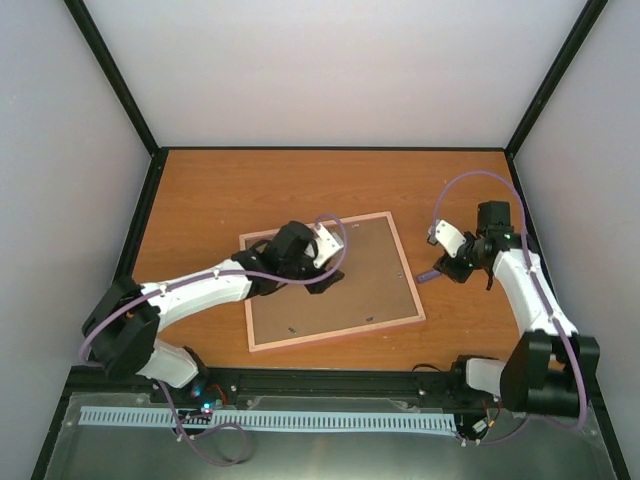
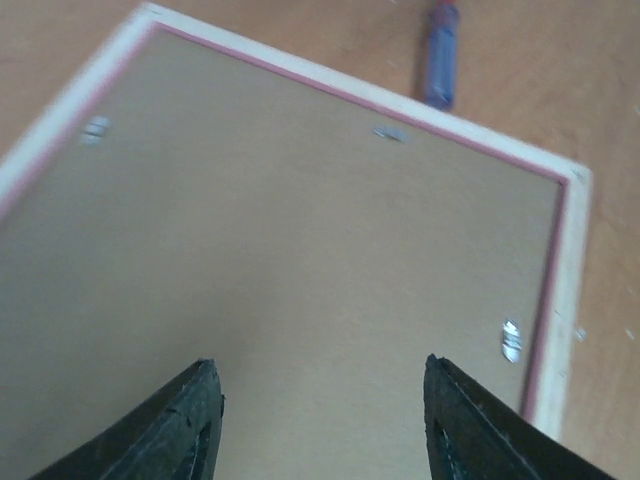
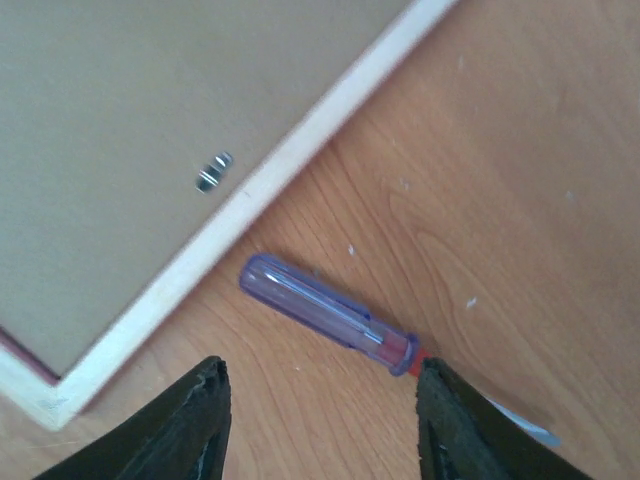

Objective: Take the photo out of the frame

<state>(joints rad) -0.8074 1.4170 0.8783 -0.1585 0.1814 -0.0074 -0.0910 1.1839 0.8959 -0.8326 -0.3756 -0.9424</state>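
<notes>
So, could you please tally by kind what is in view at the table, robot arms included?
Picture frame: 1
Screwdriver: 1
Robot arms: 2, the left arm and the right arm
Total: 4

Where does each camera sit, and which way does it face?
Top external: high behind the arms, looking down at the table; both show whole.
Left wrist: behind the left gripper, facing the face-down frame; fingertips show.
Right wrist: behind the right gripper, facing the screwdriver beside the frame; fingertips show.
Shared: frame and screwdriver, all three.
</notes>
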